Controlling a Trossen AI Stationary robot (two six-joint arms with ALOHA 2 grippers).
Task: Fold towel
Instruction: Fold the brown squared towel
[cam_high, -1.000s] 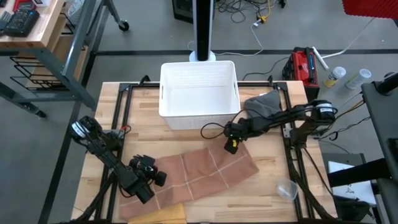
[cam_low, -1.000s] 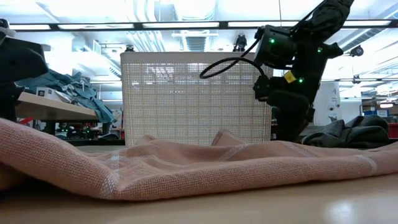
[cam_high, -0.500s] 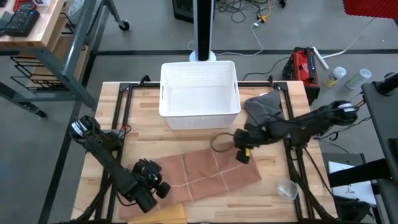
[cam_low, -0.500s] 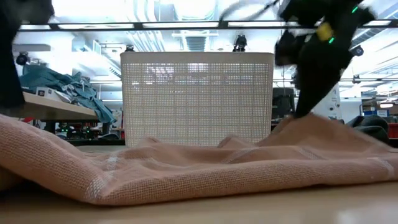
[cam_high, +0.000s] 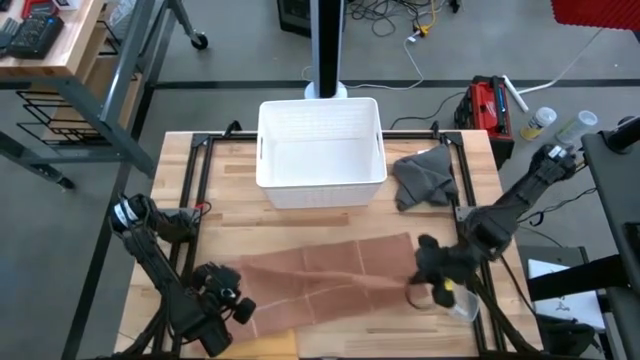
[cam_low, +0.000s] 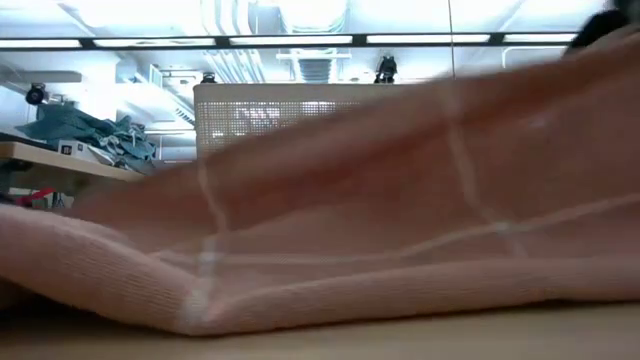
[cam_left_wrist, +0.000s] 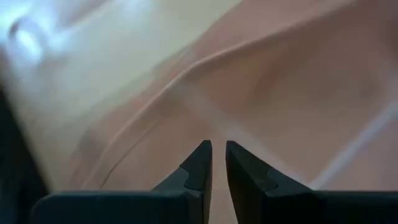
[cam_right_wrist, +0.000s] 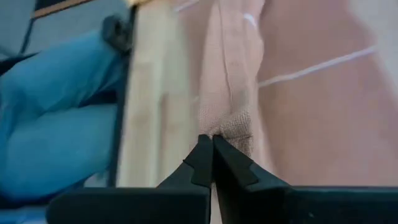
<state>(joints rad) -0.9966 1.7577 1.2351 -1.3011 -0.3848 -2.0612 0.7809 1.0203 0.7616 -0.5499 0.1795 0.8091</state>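
The pink-brown towel (cam_high: 330, 280) with pale grid lines lies across the near half of the wooden table (cam_high: 440, 215). Its left end rests on the table, and its right end slopes up toward the right in the low view (cam_low: 450, 170). My right gripper (cam_high: 428, 276) is shut on the towel's right end, near the table's right frame rail. My left gripper (cam_high: 226, 303) is at the towel's left end, fingers nearly together over the cloth (cam_left_wrist: 217, 155). My left gripper has its fingertips (cam_left_wrist: 200, 163) above the towel's left end, coming in at a low slant. My right gripper pinches a bunched corner of the towel's right edge (cam_right_wrist: 231, 127) between its two fingertips. From there the cloth runs away in a narrow gathered fold, lifted off the table.
A white basket (cam_high: 320, 150) stands at the far middle and a grey cloth (cam_high: 425, 175) lies to its right. A clear plastic cup (cam_high: 462, 305) sits just beyond my right gripper near the right edge. A yellow piece (cam_high: 270, 345) lies at the near edge.
My right gripper has carried the towel's far right corner from beside the basket toward the table's near right, lifting that end so the cloth rises across the low view. My left gripper has shifted toward the near left edge. The towel's left end has stayed down.
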